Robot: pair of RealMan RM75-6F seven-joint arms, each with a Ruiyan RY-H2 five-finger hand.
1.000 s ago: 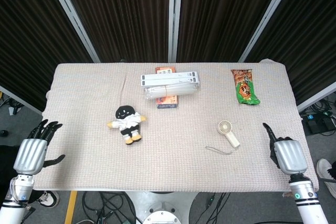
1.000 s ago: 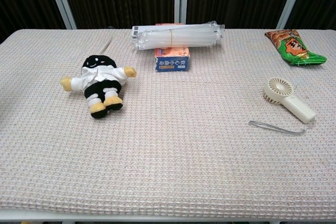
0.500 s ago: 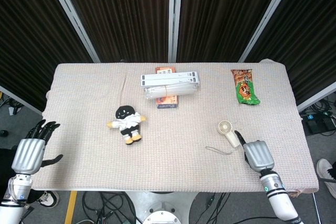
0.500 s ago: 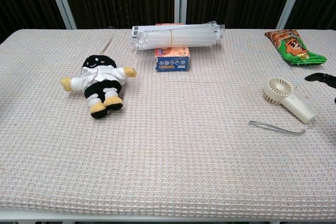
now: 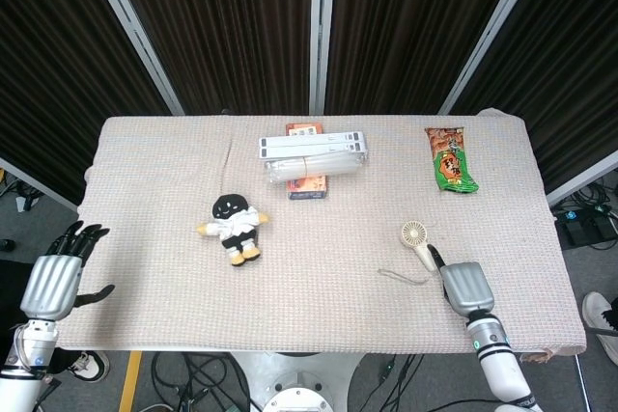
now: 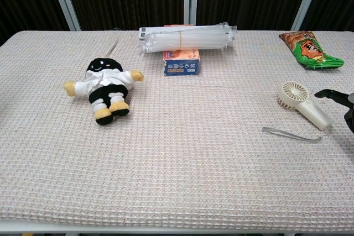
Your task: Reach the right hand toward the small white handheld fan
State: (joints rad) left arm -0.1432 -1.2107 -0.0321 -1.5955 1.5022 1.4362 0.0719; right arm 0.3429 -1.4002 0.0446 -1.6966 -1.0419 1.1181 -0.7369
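Note:
The small white handheld fan (image 5: 420, 243) lies on the beige cloth at the front right, round head away from me, handle pointing to the near right, its thin wrist strap (image 5: 404, 277) trailing to the left. My right hand (image 5: 463, 285) hovers just near-right of the handle, back upward, holding nothing, one dark fingertip beside the handle near the fan's head. In the chest view the fan (image 6: 303, 105) is at the right and only the right hand's fingers (image 6: 327, 94) reach in from the frame edge, spread apart. My left hand (image 5: 53, 282) hangs off the table's front left corner, fingers spread.
A black and white plush doll (image 5: 233, 227) lies left of centre. A pack of clear tubes (image 5: 312, 153) rests on a small box (image 5: 307, 185) at the back middle. A green snack bag (image 5: 451, 159) lies at the back right. The table's front edge (image 5: 319, 346) runs close below my right hand.
My right hand has moved left from the table's right edge to just beside the fan's handle. The left hand has barely shifted. The fan has not moved.

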